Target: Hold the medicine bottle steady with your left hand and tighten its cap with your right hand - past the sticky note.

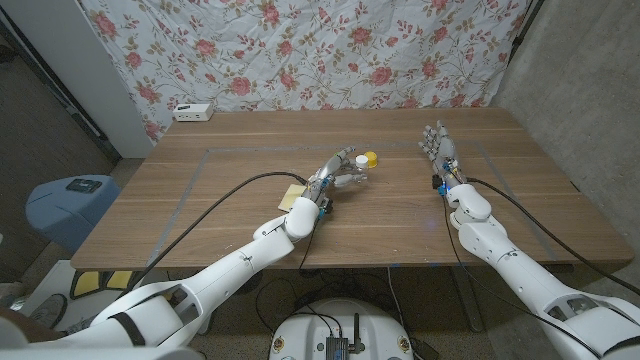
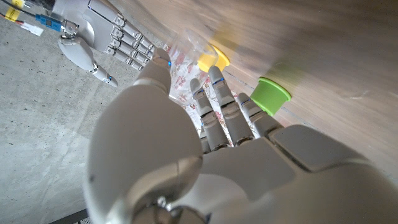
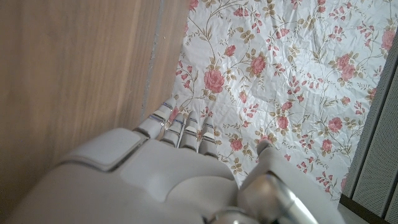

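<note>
L. hand (image 1: 338, 175) is seen near tabletop (image 1: 230, 205) centre, fingers wrapped round the clear medicine bottle (image 1: 355, 170); white cap (image 1: 370, 158) is pointed away from the palm; a green cap (image 2: 270, 95) is shown just beside the fingers in the L. wrist view; sticky note (image 1: 294, 196) lies by the L. wrist; R. hand (image 1: 439, 150) is held apart to the right, fingers spread, nothing grasped; floral cloth (image 1: 300, 50) hangs behind.

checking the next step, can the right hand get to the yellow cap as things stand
Probably yes. The right hand stands open, apart from the yellow cap, with bare table between them. The left hand lies on the cap's far side, so the near side looks free.
</note>
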You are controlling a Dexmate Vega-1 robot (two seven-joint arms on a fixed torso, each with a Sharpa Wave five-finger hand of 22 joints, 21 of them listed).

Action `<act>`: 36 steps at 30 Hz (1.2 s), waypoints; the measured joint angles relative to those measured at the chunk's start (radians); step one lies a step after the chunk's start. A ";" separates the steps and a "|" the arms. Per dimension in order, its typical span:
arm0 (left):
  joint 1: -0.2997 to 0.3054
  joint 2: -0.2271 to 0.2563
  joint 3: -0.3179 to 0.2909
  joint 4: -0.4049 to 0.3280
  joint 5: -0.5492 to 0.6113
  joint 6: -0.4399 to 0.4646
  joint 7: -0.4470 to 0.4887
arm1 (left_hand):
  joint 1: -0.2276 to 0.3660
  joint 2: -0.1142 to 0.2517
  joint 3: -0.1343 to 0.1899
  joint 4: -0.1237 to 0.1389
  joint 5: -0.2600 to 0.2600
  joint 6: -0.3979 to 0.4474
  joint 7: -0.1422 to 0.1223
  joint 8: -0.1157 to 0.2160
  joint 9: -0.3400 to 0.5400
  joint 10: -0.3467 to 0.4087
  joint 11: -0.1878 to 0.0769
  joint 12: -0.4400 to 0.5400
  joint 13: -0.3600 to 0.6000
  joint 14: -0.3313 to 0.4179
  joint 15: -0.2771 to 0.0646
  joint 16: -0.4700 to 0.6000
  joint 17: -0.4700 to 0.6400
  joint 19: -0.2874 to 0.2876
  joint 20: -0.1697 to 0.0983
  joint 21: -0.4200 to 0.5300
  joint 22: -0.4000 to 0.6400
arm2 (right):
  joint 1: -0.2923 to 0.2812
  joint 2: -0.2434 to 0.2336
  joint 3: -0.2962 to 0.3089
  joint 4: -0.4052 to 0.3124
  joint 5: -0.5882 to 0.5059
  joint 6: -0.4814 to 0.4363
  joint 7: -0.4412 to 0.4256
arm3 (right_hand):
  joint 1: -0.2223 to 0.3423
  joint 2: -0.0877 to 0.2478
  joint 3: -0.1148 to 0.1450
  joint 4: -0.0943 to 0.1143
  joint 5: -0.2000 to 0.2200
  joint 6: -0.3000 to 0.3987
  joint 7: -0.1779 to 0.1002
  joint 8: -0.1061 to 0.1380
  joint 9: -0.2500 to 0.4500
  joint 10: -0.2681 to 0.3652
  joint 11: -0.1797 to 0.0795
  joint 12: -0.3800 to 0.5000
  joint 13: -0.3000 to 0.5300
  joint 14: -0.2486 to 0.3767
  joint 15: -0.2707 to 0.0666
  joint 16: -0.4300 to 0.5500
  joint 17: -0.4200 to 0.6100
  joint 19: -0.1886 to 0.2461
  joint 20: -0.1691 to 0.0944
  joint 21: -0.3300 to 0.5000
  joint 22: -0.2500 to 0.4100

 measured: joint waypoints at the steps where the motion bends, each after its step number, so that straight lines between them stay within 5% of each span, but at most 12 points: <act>1: 0.000 0.000 -0.001 -0.002 0.000 0.000 0.001 | 0.000 0.000 0.000 0.000 0.000 0.000 0.000 0.000 0.000 0.000 0.000 0.000 0.000 0.000 0.000 -0.001 0.000 0.000 0.000 0.000 0.000 | 0.002 -0.002 -0.002 -0.002 -0.002 -0.001 0.001 | 0.000 0.000 0.000 0.000 0.000 0.000 0.000 0.000 0.000 0.000 0.000 0.000 0.000 0.000 0.000 0.000 0.000 0.000 0.000 0.000 0.000; 21: 0.002 -0.005 -0.006 -0.007 0.001 -0.022 0.010 | -0.007 0.007 0.007 -0.001 -0.002 0.002 0.013 -0.004 0.005 0.007 0.007 -0.005 0.000 0.009 -0.005 -0.004 0.000 0.007 0.007 -0.004 0.000 | -0.003 -0.051 -0.030 -0.098 -0.059 -0.063 -0.022 | 0.000 0.000 -0.004 -0.004 0.000 0.000 0.000 0.000 0.000 0.000 0.000 0.000 -0.002 0.000 0.000 0.000 -0.002 0.000 0.000 0.000 -0.002; 36: -0.005 -0.013 -0.006 0.008 0.010 -0.029 0.019 | -0.010 0.009 0.016 -0.001 -0.003 0.005 0.009 -0.004 0.005 0.013 0.013 -0.009 0.000 0.018 -0.007 -0.004 0.000 0.007 0.007 -0.004 0.000 | -0.038 -0.114 -0.042 -0.233 -0.133 -0.138 -0.090 | 0.034 -0.034 -0.006 -0.045 0.000 0.007 0.000 0.000 0.000 0.000 0.000 0.000 -0.002 0.004 -0.004 0.000 -0.007 0.009 0.001 0.000 -0.002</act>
